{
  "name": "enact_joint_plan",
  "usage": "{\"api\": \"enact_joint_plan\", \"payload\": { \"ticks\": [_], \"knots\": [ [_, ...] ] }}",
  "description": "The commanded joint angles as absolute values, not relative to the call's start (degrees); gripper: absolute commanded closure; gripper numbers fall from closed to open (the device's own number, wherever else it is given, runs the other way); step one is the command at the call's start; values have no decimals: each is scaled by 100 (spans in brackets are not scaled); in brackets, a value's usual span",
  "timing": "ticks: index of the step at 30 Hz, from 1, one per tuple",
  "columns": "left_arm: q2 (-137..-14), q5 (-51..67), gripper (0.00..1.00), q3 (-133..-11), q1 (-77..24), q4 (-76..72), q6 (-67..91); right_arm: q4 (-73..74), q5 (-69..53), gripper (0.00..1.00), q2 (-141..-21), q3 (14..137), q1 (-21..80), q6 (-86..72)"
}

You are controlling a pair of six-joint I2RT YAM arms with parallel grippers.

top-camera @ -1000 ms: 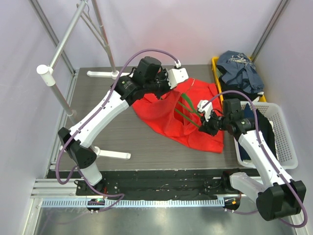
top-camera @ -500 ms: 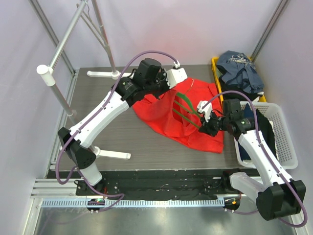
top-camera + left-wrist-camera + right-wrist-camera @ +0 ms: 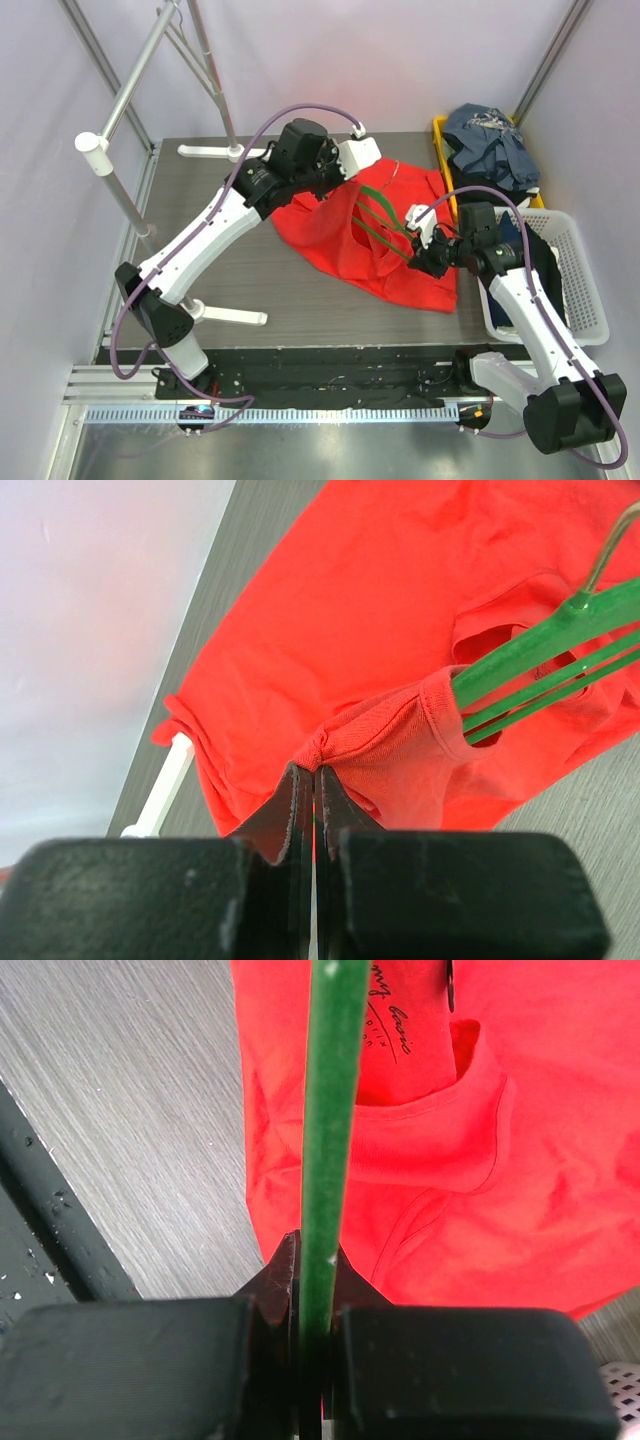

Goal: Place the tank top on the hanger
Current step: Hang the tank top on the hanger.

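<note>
the dark counter (image 3: 250, 290) carries the tank top (image 3: 330, 235), a red heap spread over its middle and right part, close to the white basket (image 3: 578, 265). the green hanger (image 3: 378, 218) lies slanted across the garment, one end poked through an opening in the fabric and its metal hook (image 3: 610, 540) toward the far side. the left pincer (image 3: 314, 780) is closed tight on a bunched hem of that opening, lifting the cloth well up. the right pincer (image 3: 316, 1260) is clamped on the hanger's green bar at its near end and holds it edge-up over the cloth.

by my reading the step in hand is threading. one arm of the hanger is entering the top, while most of the garment lies loose on the counter. the next move likely calls for the left pincer to let go of the pinched hem and grip the cloth anew. meanwhile the right one would steady the bar or push it deeper, so the fabric does not slip off the tip.
</note>
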State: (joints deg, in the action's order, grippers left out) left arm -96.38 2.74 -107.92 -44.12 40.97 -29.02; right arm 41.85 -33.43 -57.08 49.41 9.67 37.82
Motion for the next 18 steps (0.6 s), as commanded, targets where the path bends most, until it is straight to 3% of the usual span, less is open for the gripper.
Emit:
{"api": "enact_joint_plan", "payload": {
  "ticks": [1,14,15,17,18],
  "knots": [
    [-9343,184,100,-10802,-4394,3902,-2927,3788,-3454,99,-5511,5194,932,3806],
    [-9272,53,100,-10934,-4394,3981,-2839,3498,-3235,99,-5423,5142,923,3639],
    [-9272,53,94,-10951,-4395,3981,-2839,3507,-3243,99,-5423,5142,932,3639],
    [-9281,53,66,-10960,-4394,3955,-2848,3507,-3313,99,-5405,5142,932,3621],
    [-9281,-60,28,-10960,-4386,3938,-2865,3533,-3348,99,-5397,5150,932,3621]
  ]
}}
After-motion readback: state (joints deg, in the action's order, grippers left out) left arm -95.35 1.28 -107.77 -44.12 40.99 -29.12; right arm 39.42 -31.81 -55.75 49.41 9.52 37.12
